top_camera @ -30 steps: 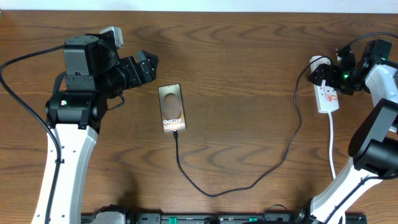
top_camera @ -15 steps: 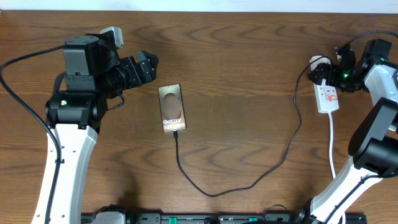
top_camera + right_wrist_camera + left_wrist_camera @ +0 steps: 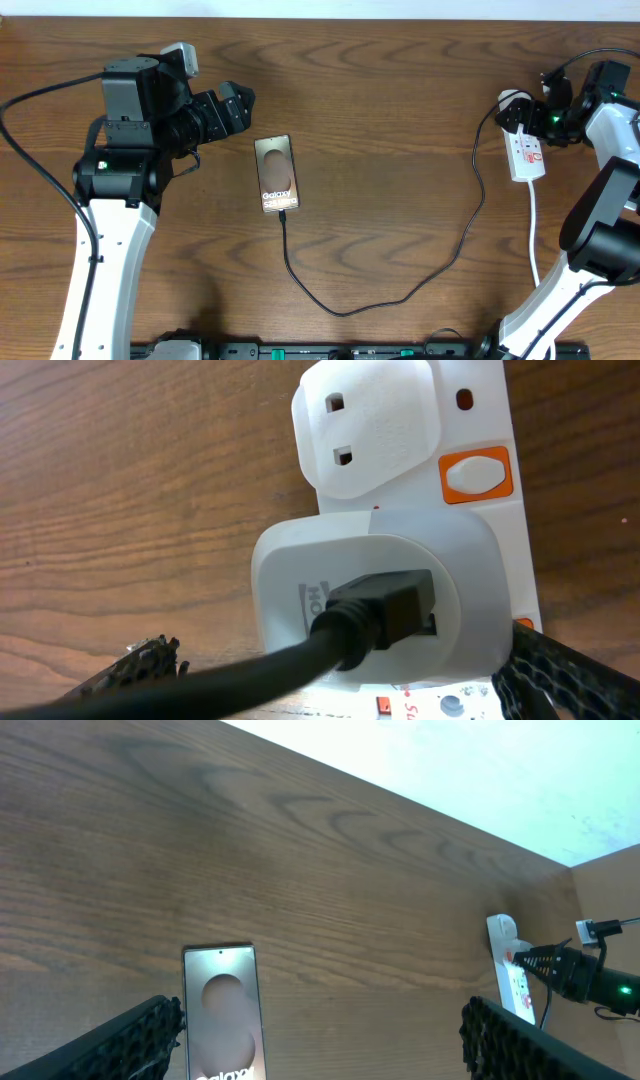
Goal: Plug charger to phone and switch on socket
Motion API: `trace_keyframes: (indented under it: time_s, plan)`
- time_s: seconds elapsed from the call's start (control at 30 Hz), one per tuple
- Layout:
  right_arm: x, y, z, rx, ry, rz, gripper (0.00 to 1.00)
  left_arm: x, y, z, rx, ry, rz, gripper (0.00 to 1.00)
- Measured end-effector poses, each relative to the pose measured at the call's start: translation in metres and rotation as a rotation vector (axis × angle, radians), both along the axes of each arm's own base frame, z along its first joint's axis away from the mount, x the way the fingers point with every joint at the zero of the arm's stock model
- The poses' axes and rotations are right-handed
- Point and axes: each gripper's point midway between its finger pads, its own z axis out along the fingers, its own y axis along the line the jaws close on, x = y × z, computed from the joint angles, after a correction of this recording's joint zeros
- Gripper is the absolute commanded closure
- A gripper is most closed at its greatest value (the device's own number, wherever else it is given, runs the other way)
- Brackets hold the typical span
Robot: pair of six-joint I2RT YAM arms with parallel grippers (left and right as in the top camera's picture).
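Brown wood-grain table (image 3: 400,70) throughout. At far left, left gripper (image 3: 241,108) pointed rightward, hovering over bare wood near the far left corner of the phone (image 3: 277,174); fingers (image 3: 135,1038) spread wide, nothing between them. In the left wrist view, dark ribbed tips at both lower corners, the phone's far end low between them. Next, phone flat on the table left of centre, bronze face up, white "Galaxy" lettering toward its near end, dark oval patch above that. Plugged into that near end, small tip (image 3: 283,213) of the charger (image 3: 400,292); thin black cable looping toward the front edge, then curving up rightward to the socket (image 3: 527,158). At far right, narrow white strip lying lengthwise, red markings on top, white cord (image 3: 535,240) trailing toward the front. Seated in the strip, white plug (image 3: 375,610) with the black cable leaving it; beside it an empty outlet (image 3: 370,425) and an orange switch (image 3: 477,472). Over the strip's far end, right gripper (image 3: 535,112), jaws wide apart, one fingertip on either side of the white plug, clear of it, gripping nothing
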Motion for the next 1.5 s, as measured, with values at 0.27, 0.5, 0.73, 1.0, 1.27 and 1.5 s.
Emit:
trace_keyframes:
  time_s: [0.27, 0.5, 0.73, 1.0, 1.27, 1.5]
  plan:
    - [-0.0024, 0.0004, -0.0002, 0.003, 0.014, -0.003, 0.06, 0.0000, 0.0000, -0.0002, 0.000, 0.001, 0.000, 0.09]
    - [-0.0034, 0.0007, -0.0005, 0.007, 0.020, -0.008, 0.06, -0.0002, 0.0000, -0.0003, 0.000, 0.002, 0.000, 0.09]
    - [-0.0010, 0.0002, -0.0021, 0.005, 0.006, -0.012, 0.05, -0.0004, 0.0000, -0.0007, 0.000, 0.003, 0.000, 0.09]
    - [-0.0007, 0.0003, -0.0020, 0.007, 0.005, -0.015, 0.06, -0.0005, 0.0000, -0.0006, 0.000, 0.003, 0.000, 0.09]
    - [-0.0005, 0.0002, -0.0020, 0.010, 0.006, -0.019, 0.06, -0.0011, 0.0000, -0.0013, 0.000, 0.007, 0.000, 0.09]
    - [-0.0004, 0.0014, -0.0031, -0.002, 0.013, -0.020, 0.07, -0.0011, 0.0000, -0.0013, 0.000, 0.007, 0.000, 0.09]
